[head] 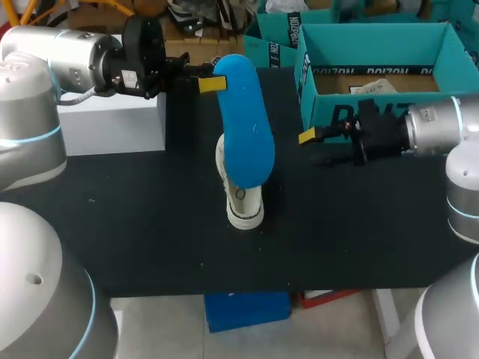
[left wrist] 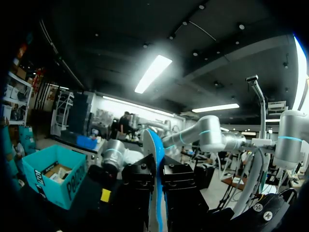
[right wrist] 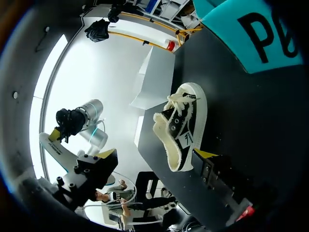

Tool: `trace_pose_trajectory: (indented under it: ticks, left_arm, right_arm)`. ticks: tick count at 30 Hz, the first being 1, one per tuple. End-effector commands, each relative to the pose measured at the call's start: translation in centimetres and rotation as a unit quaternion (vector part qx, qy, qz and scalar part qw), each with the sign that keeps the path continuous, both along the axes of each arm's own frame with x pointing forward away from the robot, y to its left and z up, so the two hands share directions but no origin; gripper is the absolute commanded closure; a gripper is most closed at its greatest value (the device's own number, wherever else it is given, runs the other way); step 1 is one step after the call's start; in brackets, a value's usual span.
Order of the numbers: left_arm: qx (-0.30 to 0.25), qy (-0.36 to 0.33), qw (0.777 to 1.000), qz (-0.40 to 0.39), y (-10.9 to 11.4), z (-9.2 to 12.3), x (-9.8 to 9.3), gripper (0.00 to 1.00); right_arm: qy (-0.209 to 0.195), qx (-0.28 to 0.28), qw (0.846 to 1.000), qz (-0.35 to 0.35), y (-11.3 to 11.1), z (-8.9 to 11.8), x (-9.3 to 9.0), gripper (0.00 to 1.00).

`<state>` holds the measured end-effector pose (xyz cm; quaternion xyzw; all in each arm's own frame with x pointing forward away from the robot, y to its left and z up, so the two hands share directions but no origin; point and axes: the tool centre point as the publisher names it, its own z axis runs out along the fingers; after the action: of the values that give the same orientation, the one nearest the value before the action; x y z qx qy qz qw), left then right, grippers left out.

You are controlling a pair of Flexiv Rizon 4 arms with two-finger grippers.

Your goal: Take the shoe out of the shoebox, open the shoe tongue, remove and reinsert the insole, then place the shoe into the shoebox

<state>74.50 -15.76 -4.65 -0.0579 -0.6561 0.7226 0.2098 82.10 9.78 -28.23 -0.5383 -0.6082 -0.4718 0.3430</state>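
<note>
A blue insole hangs upright above the table, its upper end pinched in my left gripper, which is shut on it. In the left wrist view the insole's edge runs between the black fingers. Under the insole, a black and cream shoe rests on the black table. The right wrist view shows the shoe with laces and opening in sight, just ahead of my right gripper, which is open and touches nothing. In the head view my right gripper sits right of the shoe, beside the teal shoebox.
The open shoebox holds paper at the table's back right. A white block stands at the back left under my left arm. Bare black tabletop stretches in front of and to the left of the shoe.
</note>
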Motion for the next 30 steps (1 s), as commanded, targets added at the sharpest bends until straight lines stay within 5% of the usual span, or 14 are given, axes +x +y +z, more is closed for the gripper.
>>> trace_pose_trajectory:
  ticks: [1, 30]
  left_arm:
    - [0.000, -0.001, 1.000, 0.002, -0.13, -0.08, -0.07, 1.00]
    - [0.000, -0.001, 1.000, 0.002, -0.13, -0.08, -0.07, 1.00]
  right_arm:
    - [-0.003, 0.052, 0.999, 0.010, -0.07, -0.08, -0.13, 0.00]
    - [-0.009, 0.066, 0.997, 0.029, 0.48, 0.56, -0.01, 0.00]
